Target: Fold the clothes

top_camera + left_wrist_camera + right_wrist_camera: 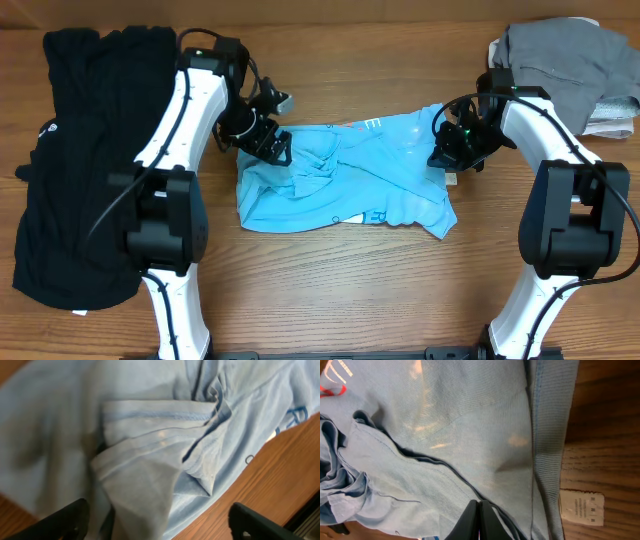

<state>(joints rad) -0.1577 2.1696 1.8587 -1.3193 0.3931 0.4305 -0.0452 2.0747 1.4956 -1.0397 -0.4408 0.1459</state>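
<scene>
A light blue T-shirt (345, 180) lies crumpled in the middle of the wooden table, with white print near its top edge. My left gripper (272, 146) hovers over the shirt's left side, jaws open. In the left wrist view its two black fingers straddle a raised fold of the shirt (150, 485), left gripper (160, 525) wide apart. My right gripper (447, 152) is at the shirt's right edge. In the right wrist view the right gripper (479, 521) is shut, tips pressed together just over the blue fabric (445, 435) near the ribbed collar; no cloth shows between them.
A large black garment (80, 150) covers the table's left side. Grey clothes (570, 60) are piled at the back right corner. A white care label (581, 506) lies on the bare wood beside the collar.
</scene>
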